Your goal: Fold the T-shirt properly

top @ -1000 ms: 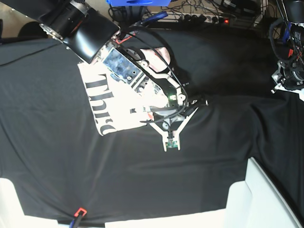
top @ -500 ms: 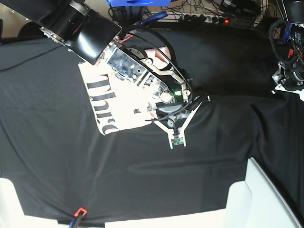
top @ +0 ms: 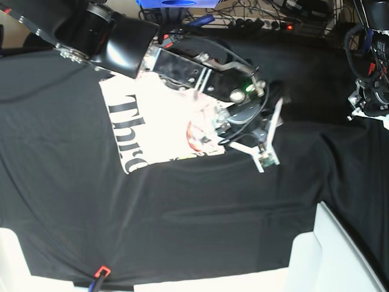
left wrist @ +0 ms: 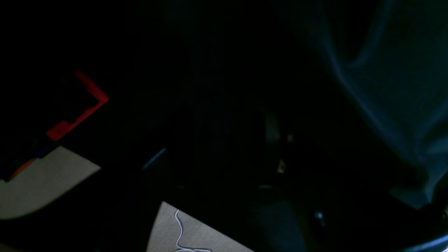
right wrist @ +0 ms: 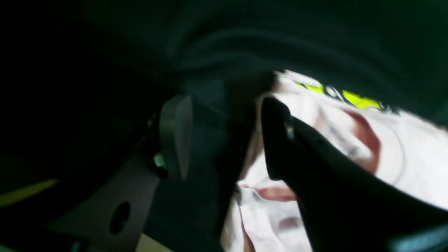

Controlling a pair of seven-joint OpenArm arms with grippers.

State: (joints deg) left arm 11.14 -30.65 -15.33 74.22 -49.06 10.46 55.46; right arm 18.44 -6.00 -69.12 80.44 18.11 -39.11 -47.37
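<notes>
Lying folded on the black table cloth [top: 182, 213], the T-shirt [top: 155, 131] shows its lettered side up. Right gripper [right wrist: 224, 136] sits at the shirt's right edge, jaws parted, holding nothing; pink fabric lies just beside one finger. Left gripper [top: 364, 97] rests well apart; state cannot be told.

**Materials and Surface Finish**

The T-shirt [top: 155, 121] was soft matt cloth, pale pink, with matt black printed lettering. The table cloth [top: 182, 213] was black matt fabric, lying in shallow wrinkles. The right arm [top: 121, 42] carried a glossy black casing and bare metal brackets. The right gripper [right wrist: 224, 140] had smooth fingers, apparently plastic, both off-white.
</notes>
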